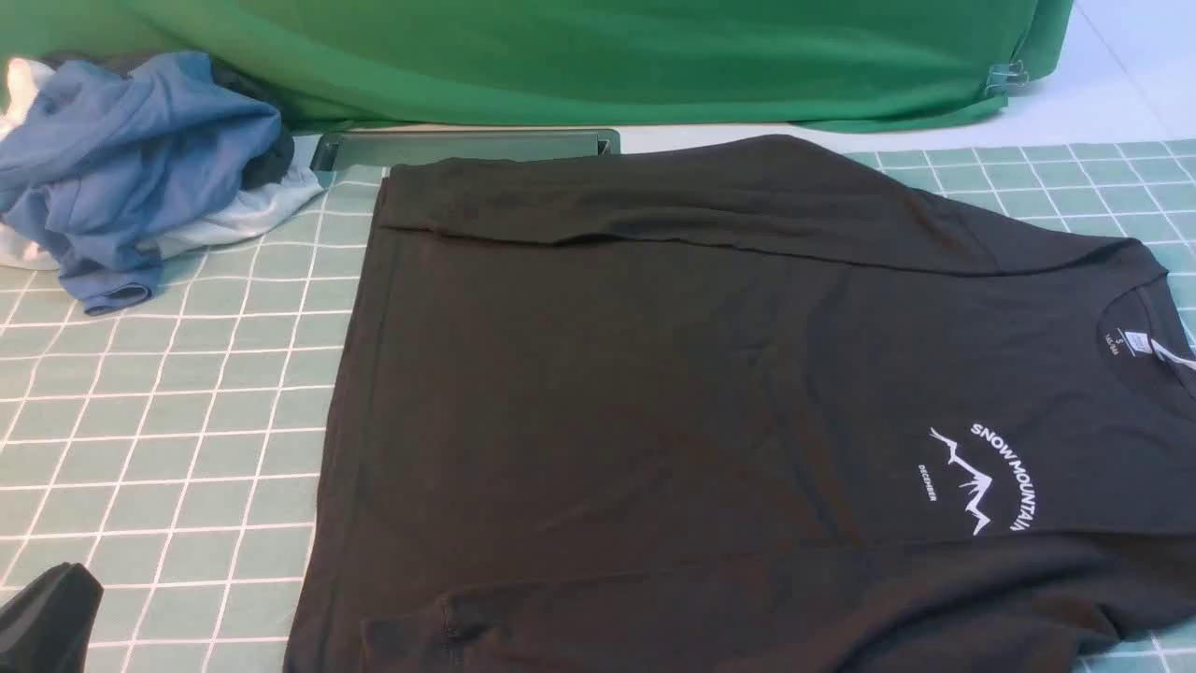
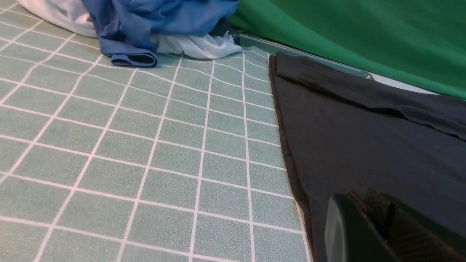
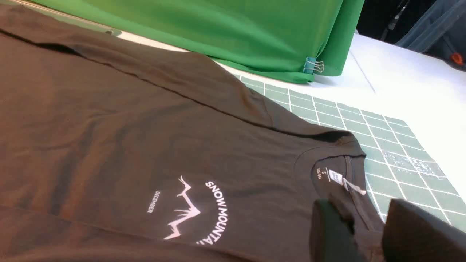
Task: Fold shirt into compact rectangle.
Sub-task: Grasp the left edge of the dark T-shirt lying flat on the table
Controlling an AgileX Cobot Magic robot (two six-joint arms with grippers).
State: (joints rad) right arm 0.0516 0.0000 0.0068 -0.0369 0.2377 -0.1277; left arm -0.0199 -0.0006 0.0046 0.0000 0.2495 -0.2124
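Green checked worktop, plain white beyond the mat. Bright green cloth draped along the far edge. Blue and white garments heaped at far left. Black shirt spread flat across the middle, neck to the right, far sleeve folded in, near edge cut off. Left hand pinched closed, left of the hem, only a dark corner in front view. Right hand visible solely from its own wrist: fingers partly apart at the collar, contact with the cloth hard to make out.
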